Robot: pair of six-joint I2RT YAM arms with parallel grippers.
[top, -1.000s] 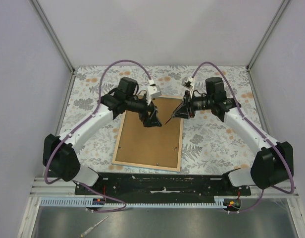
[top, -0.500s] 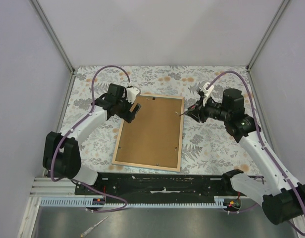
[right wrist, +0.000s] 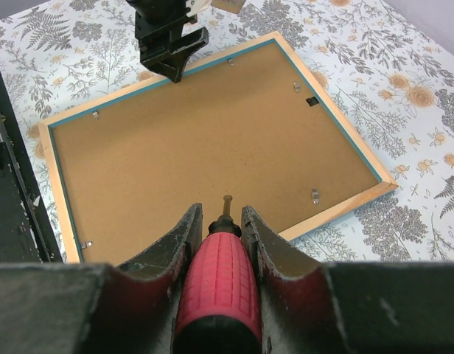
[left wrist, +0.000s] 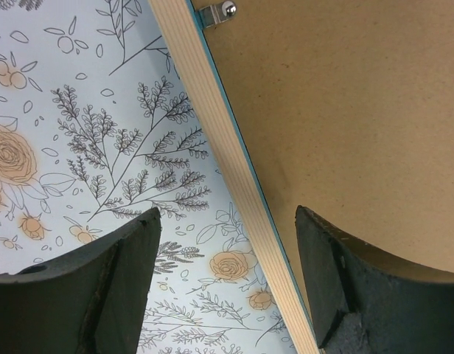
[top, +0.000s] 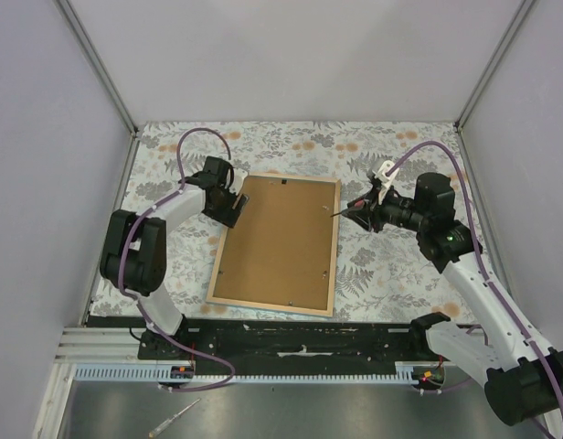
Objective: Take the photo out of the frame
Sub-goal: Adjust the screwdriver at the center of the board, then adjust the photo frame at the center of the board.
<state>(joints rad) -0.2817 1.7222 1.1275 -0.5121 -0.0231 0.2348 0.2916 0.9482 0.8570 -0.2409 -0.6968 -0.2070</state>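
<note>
So the photo (top: 281, 242) is being kept face-down in the frame (top: 335, 247) on the floral desk (top: 391, 265), matte brown board up, long axis running away from the bases. Its pale-wood left rail (left wrist: 231, 173) is being straddled by the released left claw (left wrist: 227, 225). A ribbed red screwdriver (right wrist: 216, 295) is being clenched by the right claw (right wrist: 218, 221), just off the opposite side.

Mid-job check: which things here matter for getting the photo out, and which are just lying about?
Job: frame, photo (brown back up), clips, screwdriver in right gripper.
Lying about: floral cover, loose tool at the near edge.
</note>
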